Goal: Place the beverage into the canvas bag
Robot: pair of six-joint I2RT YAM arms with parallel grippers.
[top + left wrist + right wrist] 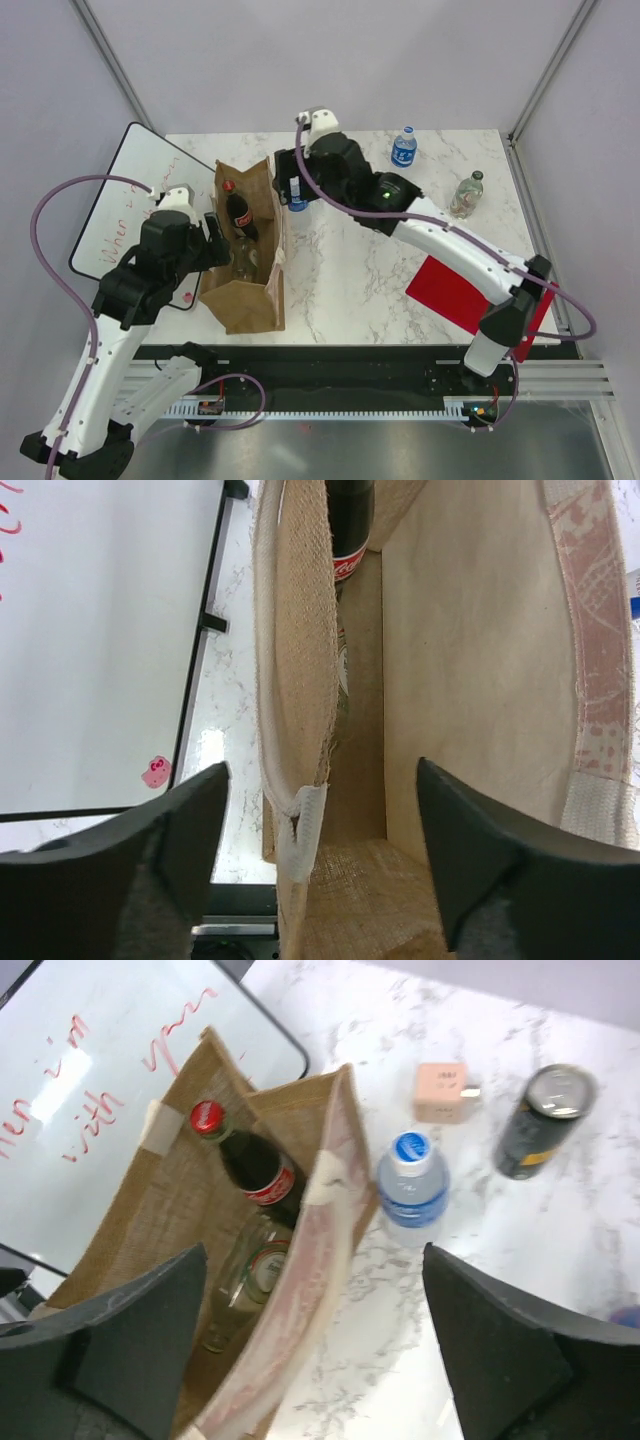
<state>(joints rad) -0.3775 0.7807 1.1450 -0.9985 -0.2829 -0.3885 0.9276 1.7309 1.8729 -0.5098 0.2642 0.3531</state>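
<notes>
Currently the dark cola bottle with a red cap [240, 212] leans, beside a clear glass bottle [250, 1280], inside the tan, stiff, upright canvas bag [245, 305] at the left of the white marbled surface [350, 270]. Both pincers are spread wide and grip nothing: the left pincer [322, 780] straddles the bag's side wall, the right pincer [315, 1260] hovers over the opposite rim. Raise each pincer vertically, without dragging that wall or striking the small blue-capped water bottle [412, 1185] just beside the bag.
</notes>
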